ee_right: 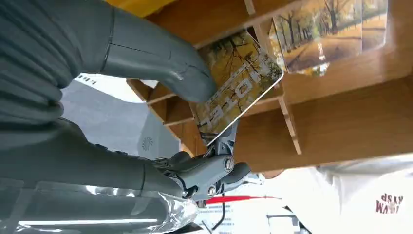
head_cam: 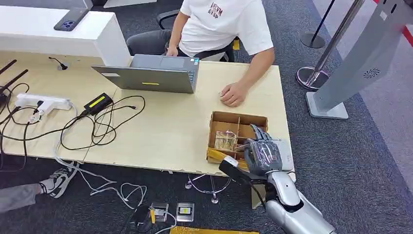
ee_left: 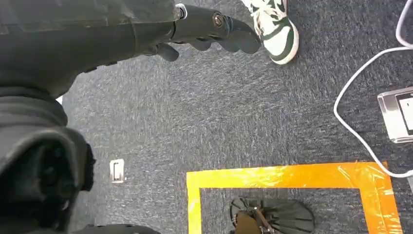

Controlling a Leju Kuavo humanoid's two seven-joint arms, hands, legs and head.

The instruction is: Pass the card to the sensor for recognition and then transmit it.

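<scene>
My right hand (head_cam: 262, 152) hovers over the right side of a divided wooden box (head_cam: 218, 119) near the table's front edge. In the right wrist view its thumb (ee_right: 160, 68) and a finger pinch a card (ee_right: 238, 87) printed with yellow autumn trees and white lettering, lifted out beside the dividers. More cards (head_cam: 226, 141) (ee_right: 331, 34) with the same picture stand in the box. A grey kiosk-like stand (head_cam: 363, 61) rises at the far right. My left hand (ee_left: 214, 31) hangs beside my body over the carpet, fingers nearly straight with nothing in them.
A person in a white T-shirt (head_cam: 221, 27) sits behind the table, one hand (head_cam: 233, 93) resting close behind the box, at a grey laptop (head_cam: 153, 75). Cables, a power strip (head_cam: 41, 103) and an adapter lie on the left. Stanchion bases (head_cam: 311, 75) stand at right.
</scene>
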